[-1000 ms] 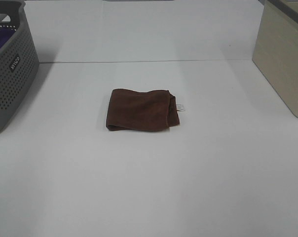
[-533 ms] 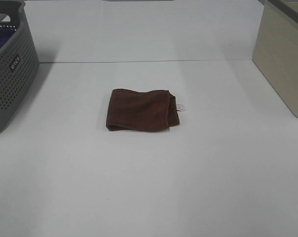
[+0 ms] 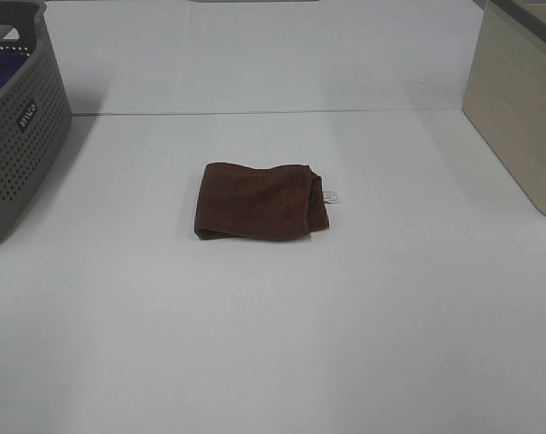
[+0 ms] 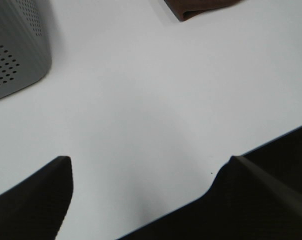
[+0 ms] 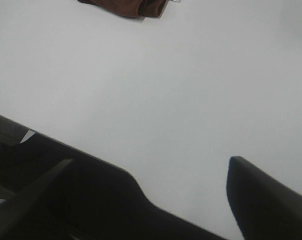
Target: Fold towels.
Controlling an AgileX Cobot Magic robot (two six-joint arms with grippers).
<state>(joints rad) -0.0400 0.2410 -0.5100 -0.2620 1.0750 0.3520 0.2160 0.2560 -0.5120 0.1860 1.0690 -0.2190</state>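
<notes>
A brown towel (image 3: 259, 201) lies folded into a small rectangle in the middle of the white table, with a white tag (image 3: 330, 195) at its right edge. Neither arm shows in the exterior high view. In the left wrist view my left gripper (image 4: 146, 200) is open and empty, over the table's front edge, far from the towel's corner (image 4: 201, 7). In the right wrist view my right gripper (image 5: 146, 200) is open and empty, also at the front edge, with the towel (image 5: 126, 6) far off.
A grey perforated basket (image 3: 20, 117) with something purple (image 3: 2, 68) inside stands at the left; it also shows in the left wrist view (image 4: 16, 50). A beige bin (image 3: 517, 108) stands at the right. White table (image 3: 273, 344) surrounds the towel.
</notes>
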